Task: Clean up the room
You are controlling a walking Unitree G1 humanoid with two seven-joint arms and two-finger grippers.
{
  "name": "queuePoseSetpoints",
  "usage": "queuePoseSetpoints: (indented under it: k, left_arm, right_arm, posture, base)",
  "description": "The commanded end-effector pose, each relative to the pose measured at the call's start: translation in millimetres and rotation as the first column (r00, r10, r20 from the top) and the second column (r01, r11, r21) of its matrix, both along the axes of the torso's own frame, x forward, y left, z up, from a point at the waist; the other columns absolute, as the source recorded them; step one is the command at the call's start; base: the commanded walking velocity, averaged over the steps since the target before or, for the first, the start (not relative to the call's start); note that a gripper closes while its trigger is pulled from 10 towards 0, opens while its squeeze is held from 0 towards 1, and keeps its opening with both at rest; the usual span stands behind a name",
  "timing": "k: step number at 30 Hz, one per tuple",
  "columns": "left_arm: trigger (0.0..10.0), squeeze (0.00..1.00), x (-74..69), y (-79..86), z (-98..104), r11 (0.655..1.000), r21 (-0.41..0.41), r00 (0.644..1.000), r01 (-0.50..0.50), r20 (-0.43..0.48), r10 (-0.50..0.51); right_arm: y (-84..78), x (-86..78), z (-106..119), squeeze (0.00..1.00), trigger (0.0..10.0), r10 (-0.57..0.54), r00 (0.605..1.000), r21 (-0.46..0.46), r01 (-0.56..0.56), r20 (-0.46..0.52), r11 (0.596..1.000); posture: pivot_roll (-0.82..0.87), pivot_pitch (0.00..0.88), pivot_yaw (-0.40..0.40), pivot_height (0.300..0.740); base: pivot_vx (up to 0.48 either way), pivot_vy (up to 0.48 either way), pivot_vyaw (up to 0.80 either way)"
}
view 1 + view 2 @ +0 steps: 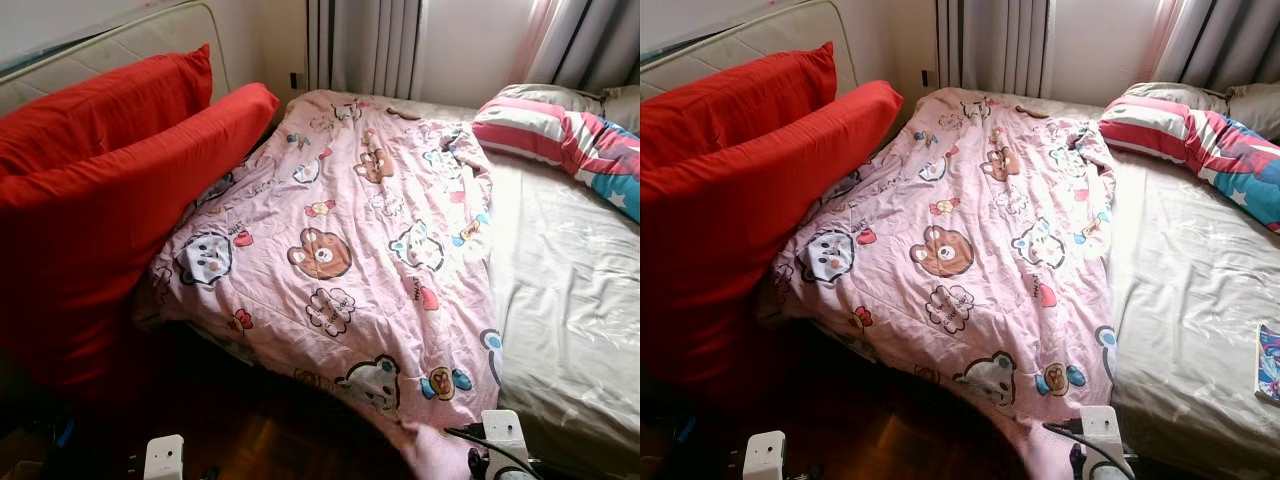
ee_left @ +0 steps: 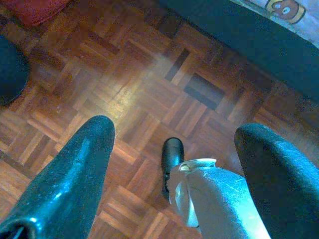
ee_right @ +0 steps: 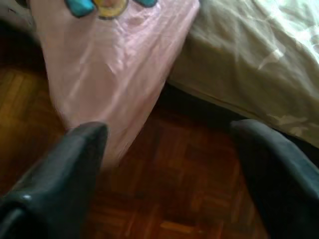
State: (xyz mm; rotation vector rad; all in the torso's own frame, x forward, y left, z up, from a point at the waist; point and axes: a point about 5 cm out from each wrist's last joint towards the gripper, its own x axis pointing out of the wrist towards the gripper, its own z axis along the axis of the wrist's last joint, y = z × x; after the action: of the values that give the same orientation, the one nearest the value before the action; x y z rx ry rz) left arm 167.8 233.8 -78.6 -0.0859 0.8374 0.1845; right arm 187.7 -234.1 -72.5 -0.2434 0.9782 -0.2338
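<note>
Clearly the pink blanket (image 1: pixel 360 250) lies crooked on the bed (image 1: pixel 570 300), one corner hanging near the open right gripper (image 3: pixel 169 164). It looks soft, light; pinch this corner. Left gripper (image 2: pixel 174 164) hangs open.

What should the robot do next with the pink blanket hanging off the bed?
Probably move the open right gripper forward to pinch the drooping corner of the pink cartoon-bear blanket. That corner hangs past the beige mattress towards the wooden parquet floor.
</note>
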Motion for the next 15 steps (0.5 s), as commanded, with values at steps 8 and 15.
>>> queuePoseSetpoints:
  k: [8,15]
  left_arm:
    - [10.0,0.00,-3.1,4.0,-0.8,1.000,0.002,1.000,-0.007,-0.018,0.007]
    - [10.0,0.00,-2.7,5.8,-0.4,1.000,0.001,1.000,-0.005,-0.026,0.005]
  right_arm:
    - [18.1,5.9,-1.1,0.00,10.0,0.001,0.997,0.155,-0.013,0.079,0.988]
    - [36.0,-1.0,-8.5,0.00,10.0,0.134,0.991,0.203,-0.136,0.023,0.970]
  posture:
    - [0.00,0.018,0.001,0.740]
    - [-0.01,0.005,0.015,0.740]
  base:
    - [0.000,0.000,0.00]
    - [0.000,0.000,0.00]
